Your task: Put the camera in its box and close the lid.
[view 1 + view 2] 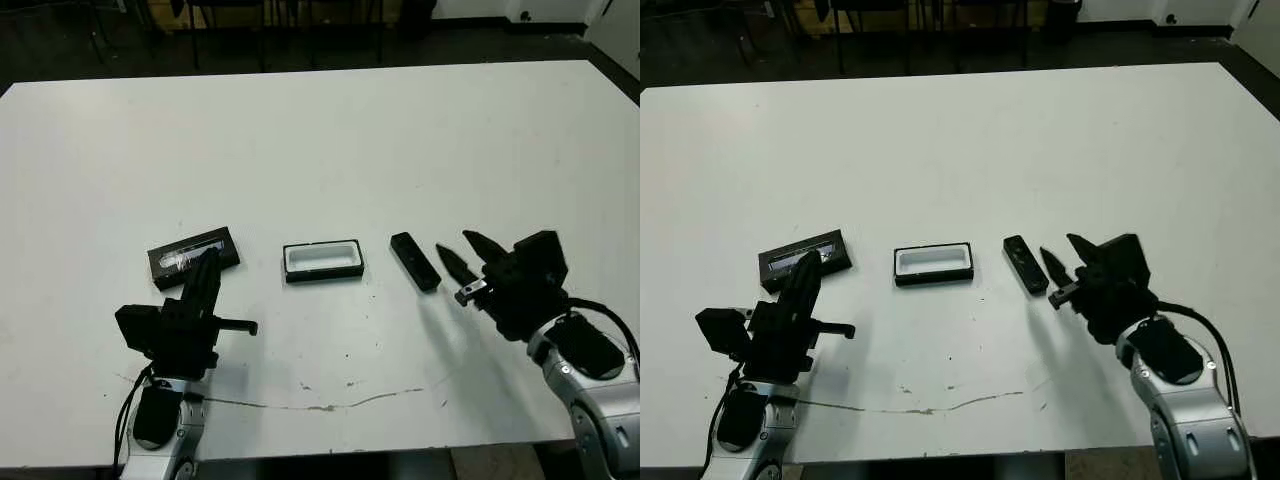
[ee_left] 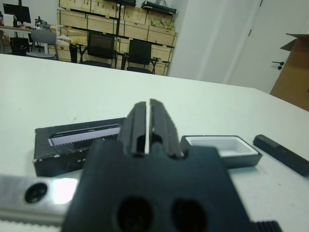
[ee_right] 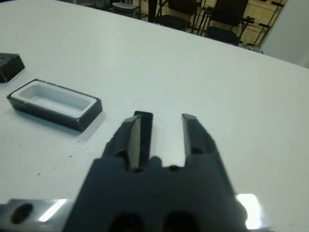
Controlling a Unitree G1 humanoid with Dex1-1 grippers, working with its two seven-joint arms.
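The camera (image 1: 415, 262), a slim black bar, lies on the white table just right of the box (image 1: 323, 260), a shallow black tray with white lining that stands open-topped. The lid (image 1: 192, 256), a flat black panel with silvery print, rests farther left. My right gripper (image 1: 462, 255) is open, its fingertips close to the camera's right side; in the right wrist view the camera (image 3: 144, 124) shows beside one finger. My left gripper (image 1: 208, 266) is shut, its tips over the lid's near edge, holding nothing.
The table (image 1: 320, 150) stretches wide beyond the three objects. A thin crack-like line (image 1: 320, 404) runs near the front edge. Chairs and stacked crates (image 2: 116, 34) stand past the far edge.
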